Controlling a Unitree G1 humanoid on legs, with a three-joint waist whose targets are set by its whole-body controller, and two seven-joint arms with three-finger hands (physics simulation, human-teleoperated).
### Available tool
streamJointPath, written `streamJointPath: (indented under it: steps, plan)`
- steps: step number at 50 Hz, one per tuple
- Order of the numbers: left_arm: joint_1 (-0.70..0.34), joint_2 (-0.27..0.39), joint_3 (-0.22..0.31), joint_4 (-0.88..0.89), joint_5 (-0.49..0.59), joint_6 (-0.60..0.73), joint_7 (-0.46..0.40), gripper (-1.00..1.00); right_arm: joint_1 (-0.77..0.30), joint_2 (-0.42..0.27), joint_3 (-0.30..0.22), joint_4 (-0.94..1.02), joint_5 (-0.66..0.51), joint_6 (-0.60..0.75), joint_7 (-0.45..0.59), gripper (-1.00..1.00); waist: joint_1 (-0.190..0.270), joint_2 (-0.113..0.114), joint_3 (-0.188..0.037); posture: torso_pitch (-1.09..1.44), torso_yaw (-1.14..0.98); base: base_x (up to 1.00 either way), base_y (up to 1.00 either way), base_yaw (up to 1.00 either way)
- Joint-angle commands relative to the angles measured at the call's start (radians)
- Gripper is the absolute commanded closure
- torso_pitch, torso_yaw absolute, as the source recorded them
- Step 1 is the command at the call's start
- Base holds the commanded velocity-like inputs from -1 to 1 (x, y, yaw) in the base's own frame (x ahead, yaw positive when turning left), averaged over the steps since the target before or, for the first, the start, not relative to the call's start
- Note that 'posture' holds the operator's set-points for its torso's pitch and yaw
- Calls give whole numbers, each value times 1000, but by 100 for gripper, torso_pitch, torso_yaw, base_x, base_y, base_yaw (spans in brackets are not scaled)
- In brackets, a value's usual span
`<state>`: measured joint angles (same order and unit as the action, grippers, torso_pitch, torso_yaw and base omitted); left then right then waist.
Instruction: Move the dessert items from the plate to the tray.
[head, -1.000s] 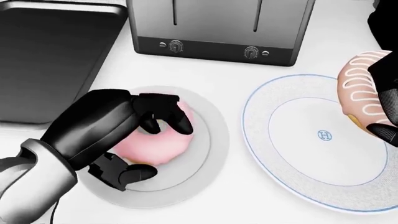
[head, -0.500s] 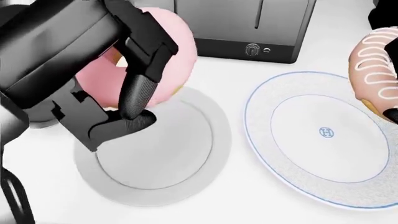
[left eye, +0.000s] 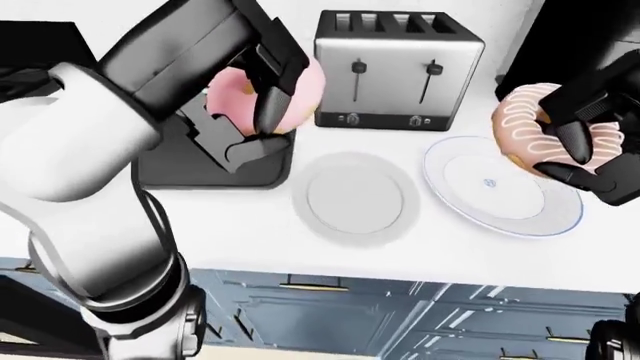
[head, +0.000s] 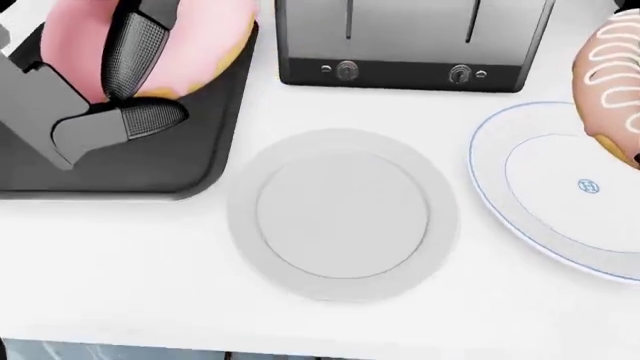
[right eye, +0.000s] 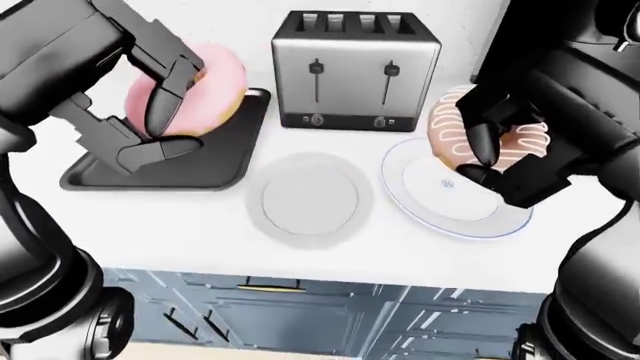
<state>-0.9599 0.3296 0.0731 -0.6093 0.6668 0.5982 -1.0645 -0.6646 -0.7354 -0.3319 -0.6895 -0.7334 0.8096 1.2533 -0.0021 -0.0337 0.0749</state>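
Observation:
My left hand is shut on a plain pink frosted donut and holds it in the air over the black tray at the left of the right-eye view. My right hand is shut on a pink donut with white icing squiggles, held above the blue-rimmed white plate. Between the tray and that plate, the grey plate lies bare on the white counter. The fingers cover part of each donut.
A steel toaster stands at the top behind the two plates. The counter's near edge runs along the bottom of the head view, with blue-grey cabinet drawers below it.
My left hand closed on the pink donut, lifted it off the grey plate and carried it left over the tray. The head view shifted. The right hand still holds its donut.

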Motion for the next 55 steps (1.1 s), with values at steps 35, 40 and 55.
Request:
streamJointPath:
  steps: [35, 40, 55]
  plan:
    - [74, -21, 2, 40, -21, -98, 104, 100, -33, 101, 38, 10, -84, -57, -57, 100, -44, 78, -38, 0, 0, 16, 72, 17]
    - [80, -28, 1, 49, -22, -109, 114, 100, -17, 109, 45, 5, -96, -42, -42, 100, -50, 147, -60, 0, 0, 19, -1, 0]
    - [28, -67, -34, 50, 24, -91, 78, 100, -76, 109, 46, 27, -64, 12, -46, 100, -17, 37, 13, 0, 0, 0, -8, -71]
